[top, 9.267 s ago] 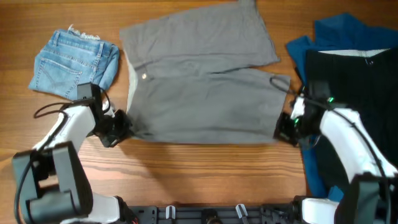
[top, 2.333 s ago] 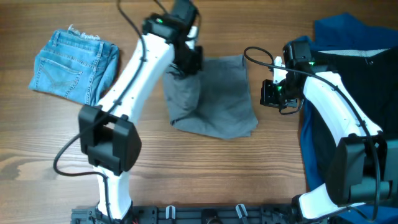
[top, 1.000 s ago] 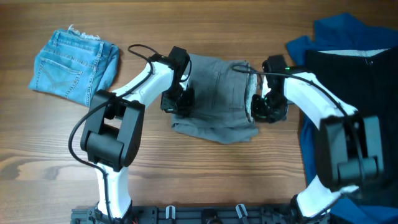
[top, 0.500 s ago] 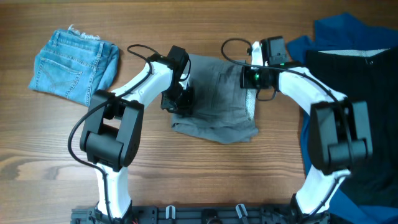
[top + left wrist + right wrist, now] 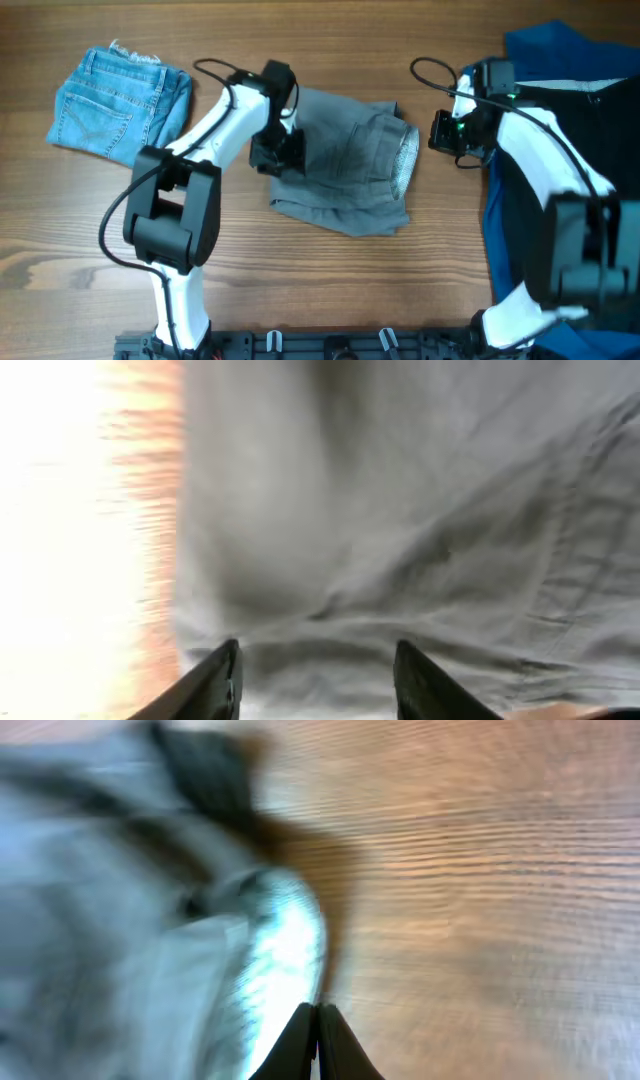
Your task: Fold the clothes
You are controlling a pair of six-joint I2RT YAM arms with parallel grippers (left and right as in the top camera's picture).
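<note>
Left gripper (image 5: pixel 315 678), jaws spread, sits over the folded grey shorts (image 5: pixel 345 165); right gripper (image 5: pixel 316 1042), pressed together, hovers just beside them.

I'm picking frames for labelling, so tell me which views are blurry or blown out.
Overhead: sharp and evenly lit. Left wrist: the table at the left edge is blown out to white, and the grey shorts look soft. Right wrist: heavily blurred throughout, with fabric and wood grain smeared.

Grey shorts (image 5: pixel 345 165) mid-table, left gripper (image 5: pixel 273 157) on their left edge, right gripper (image 5: pixel 444 133) apart, denim shorts (image 5: pixel 120 100) left
</note>
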